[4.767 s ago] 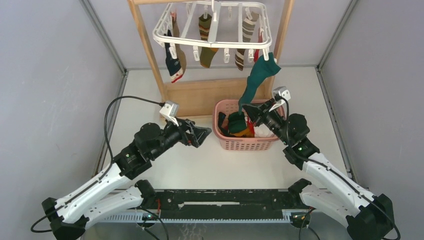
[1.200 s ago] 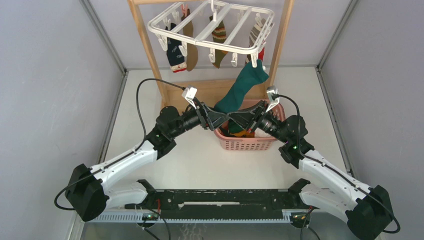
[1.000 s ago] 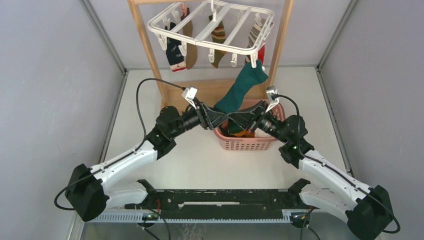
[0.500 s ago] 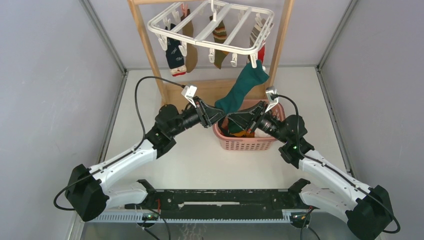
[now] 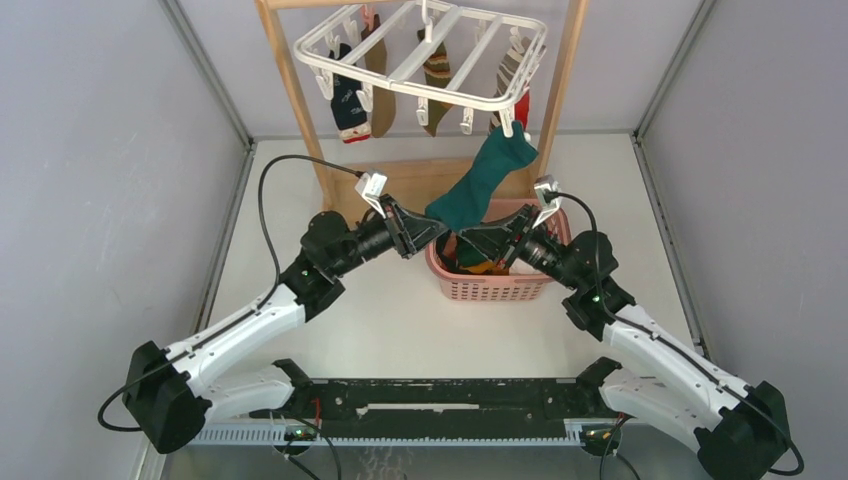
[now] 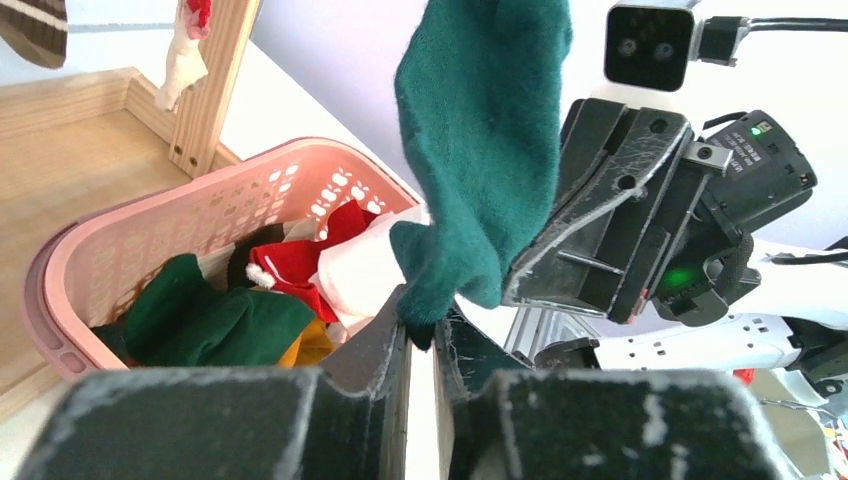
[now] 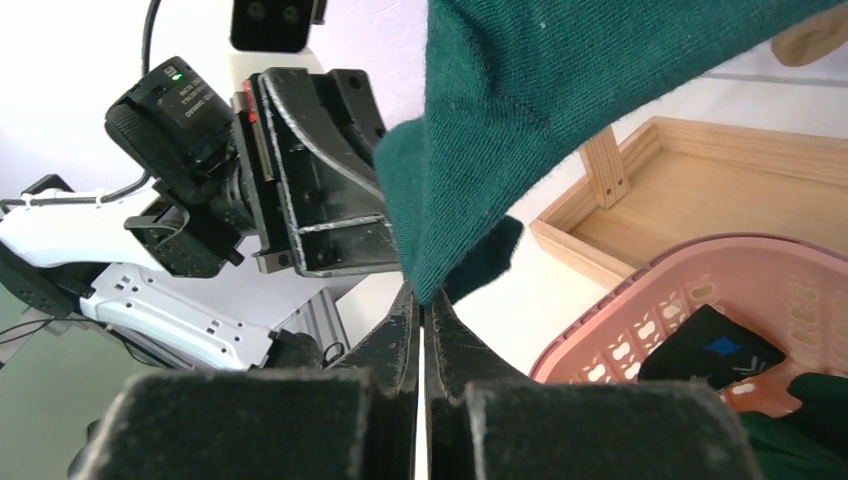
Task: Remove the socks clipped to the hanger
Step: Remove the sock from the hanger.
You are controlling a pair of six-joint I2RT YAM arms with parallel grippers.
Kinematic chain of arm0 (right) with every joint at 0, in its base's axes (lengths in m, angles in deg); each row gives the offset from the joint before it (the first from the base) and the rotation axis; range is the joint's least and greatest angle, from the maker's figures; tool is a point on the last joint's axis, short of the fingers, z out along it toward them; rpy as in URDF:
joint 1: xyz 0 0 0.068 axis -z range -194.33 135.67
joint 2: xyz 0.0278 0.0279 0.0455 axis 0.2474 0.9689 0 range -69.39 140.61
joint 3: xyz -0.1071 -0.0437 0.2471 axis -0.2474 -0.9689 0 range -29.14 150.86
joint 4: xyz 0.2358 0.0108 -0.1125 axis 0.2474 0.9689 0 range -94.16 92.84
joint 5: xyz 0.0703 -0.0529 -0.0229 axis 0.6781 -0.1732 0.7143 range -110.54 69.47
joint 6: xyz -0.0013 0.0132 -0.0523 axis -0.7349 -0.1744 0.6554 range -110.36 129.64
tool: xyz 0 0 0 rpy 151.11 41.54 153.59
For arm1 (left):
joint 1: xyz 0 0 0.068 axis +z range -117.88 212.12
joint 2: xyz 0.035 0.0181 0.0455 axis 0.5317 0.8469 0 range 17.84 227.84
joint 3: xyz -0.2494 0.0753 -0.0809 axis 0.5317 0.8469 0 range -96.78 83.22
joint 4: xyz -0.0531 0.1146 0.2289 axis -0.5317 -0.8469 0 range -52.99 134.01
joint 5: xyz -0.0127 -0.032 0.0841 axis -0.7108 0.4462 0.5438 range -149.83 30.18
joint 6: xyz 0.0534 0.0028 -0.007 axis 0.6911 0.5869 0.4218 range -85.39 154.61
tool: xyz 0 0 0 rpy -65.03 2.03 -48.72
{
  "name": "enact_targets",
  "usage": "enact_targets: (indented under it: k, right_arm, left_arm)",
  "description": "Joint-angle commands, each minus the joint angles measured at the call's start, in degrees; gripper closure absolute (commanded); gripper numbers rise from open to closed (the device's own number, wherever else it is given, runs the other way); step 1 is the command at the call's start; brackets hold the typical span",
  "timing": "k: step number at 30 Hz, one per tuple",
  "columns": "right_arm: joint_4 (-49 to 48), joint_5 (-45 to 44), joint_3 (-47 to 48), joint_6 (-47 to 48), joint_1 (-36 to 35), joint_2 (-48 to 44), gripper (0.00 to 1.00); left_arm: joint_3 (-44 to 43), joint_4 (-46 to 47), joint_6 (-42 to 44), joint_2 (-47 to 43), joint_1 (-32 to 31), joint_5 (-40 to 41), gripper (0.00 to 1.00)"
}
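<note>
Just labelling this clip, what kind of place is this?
Likely a robot test booth staged for laundry: plain grey walls, a sock hanger on a wooden stand, a pink basket.

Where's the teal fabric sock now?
Top view, right of centre: the teal fabric sock stretches from the white plastic hanger's front-right clip down-left to the left gripper and right gripper, above the pink plastic basket.

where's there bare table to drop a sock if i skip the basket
Bare table in front of the pink basket, between the two arms, and left of the wooden stand toward the wall. Crowded above the basket: left gripper and right gripper both pinch the teal sock there.
</note>
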Motion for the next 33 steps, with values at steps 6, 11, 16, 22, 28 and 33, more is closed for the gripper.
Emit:
enact_targets:
  k: [6, 11, 16, 22, 28, 33]
  right_arm:
    - [4.1, -2.9, 0.2, 3.1, 0.9, -2.4, 0.83]
    - [6.4, -4.5, 0.2, 4.1, 1.2, -3.4, 0.75]
    - [7.9, -5.0, 0.2, 4.9, 2.5, -5.3, 0.63]
    - [10.6, -5.3, 0.6, 6.0, 4.9, -8.5, 0.51]
    - [17.1, -5.6, 4.3, 9.2, 8.8, -11.5, 0.30]
    - [19.7, -5.4, 7.7, 12.1, 13.0, -12.4, 0.01]
  left_arm:
    - [-1.1, -0.4, 2.5, -3.1, -0.1, 1.8, 0.84]
    - [-1.5, -1.8, 3.0, -3.0, 0.0, 3.2, 0.84]
    - [-2.8, -3.3, 3.0, -2.1, 0.4, 3.9, 0.85]
    - [-5.0, -4.3, 2.9, -0.2, 1.1, 3.0, 0.85]
    - [-6.4, -5.7, 2.8, 0.4, 2.2, 1.7, 0.84]
    - [-7.0, -6.2, 2.3, 0.5, 3.4, 0.3, 0.84]
